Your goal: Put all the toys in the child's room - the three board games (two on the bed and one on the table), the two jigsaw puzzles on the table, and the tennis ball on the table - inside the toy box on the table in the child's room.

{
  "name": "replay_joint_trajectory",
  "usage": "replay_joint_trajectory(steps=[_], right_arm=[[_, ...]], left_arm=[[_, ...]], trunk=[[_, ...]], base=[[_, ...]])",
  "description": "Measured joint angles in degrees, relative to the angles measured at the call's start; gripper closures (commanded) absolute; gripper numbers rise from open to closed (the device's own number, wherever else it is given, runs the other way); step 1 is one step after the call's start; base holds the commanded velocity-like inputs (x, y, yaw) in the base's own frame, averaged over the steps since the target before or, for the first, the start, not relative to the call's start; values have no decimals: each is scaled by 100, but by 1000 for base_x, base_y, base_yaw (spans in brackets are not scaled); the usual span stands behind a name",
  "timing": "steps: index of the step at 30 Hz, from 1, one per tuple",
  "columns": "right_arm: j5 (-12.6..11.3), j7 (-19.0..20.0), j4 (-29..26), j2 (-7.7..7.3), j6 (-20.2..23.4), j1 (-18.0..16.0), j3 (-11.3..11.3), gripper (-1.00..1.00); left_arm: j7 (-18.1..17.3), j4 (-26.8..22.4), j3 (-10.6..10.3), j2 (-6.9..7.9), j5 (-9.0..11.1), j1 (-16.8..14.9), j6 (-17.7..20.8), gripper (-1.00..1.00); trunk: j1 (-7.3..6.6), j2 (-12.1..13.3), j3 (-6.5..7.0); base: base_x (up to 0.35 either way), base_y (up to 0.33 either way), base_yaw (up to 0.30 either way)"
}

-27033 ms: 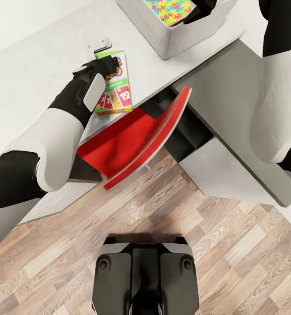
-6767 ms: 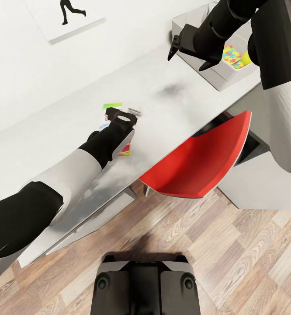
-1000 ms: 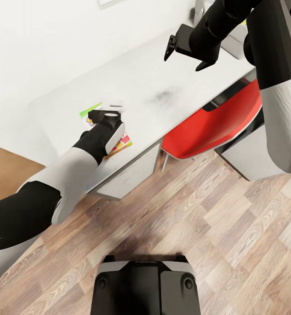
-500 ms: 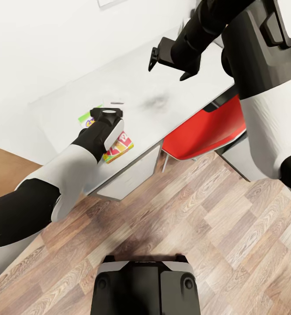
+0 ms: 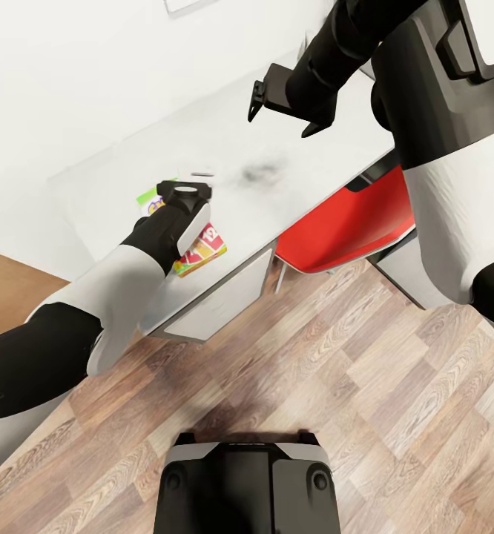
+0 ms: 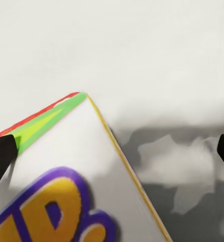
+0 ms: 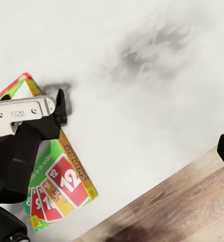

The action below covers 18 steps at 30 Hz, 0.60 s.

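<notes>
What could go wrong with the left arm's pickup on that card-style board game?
1. The board game lies close to the table front edge. A sideways nudge from the left gripper could push it off onto the wood floor.
2. In the left wrist view the jaws stand wide open, with the box off to one side between them. Closing now may catch only a corner and let it twist out.
</notes>
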Motion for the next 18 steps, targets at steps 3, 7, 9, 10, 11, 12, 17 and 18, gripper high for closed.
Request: replay_joint_trajectory(steps=[3,7,9,10,11,12,17,18], right_arm=[[0,0,0,-2,5,0,1,-100],[0,0,0,-3,21,0,-5,-100],[0,0,0,-4,25,0,-7,-100],[0,0,0,-2,25,0,-7,-100],[0,0,0,-1,26,0,-10,-100],[0,0,0,0,28,0,-11,-100],[0,0,0,1,42,0,-12,-100],[0,-1,0,4,43,0,-13,-100]], left_arm=[[-81,0,5,0,-50,0,-6,-100],[-153,-180,18,0,396,-1,-2,-100],[-166,-204,60,0,437,-1,-17,-100],[-162,-212,87,0,449,-1,-22,-100],[-158,-215,105,0,448,-1,-25,-100],[-154,-218,111,0,447,-1,-22,-100],[-110,-193,139,0,392,-1,0,-100],[-101,-89,153,0,367,-2,3,-100]], trunk=[[0,0,0],[-2,-2,0],[-2,-2,0],[-2,-2,0],[-2,-2,0],[-2,-2,0],[-4,-3,0],[-4,-3,0]], base=[[0,0,0],[0,0,0],[0,0,0],[0,0,0],[0,0,0],[0,0,0],[99,0,0],[168,0,0]])
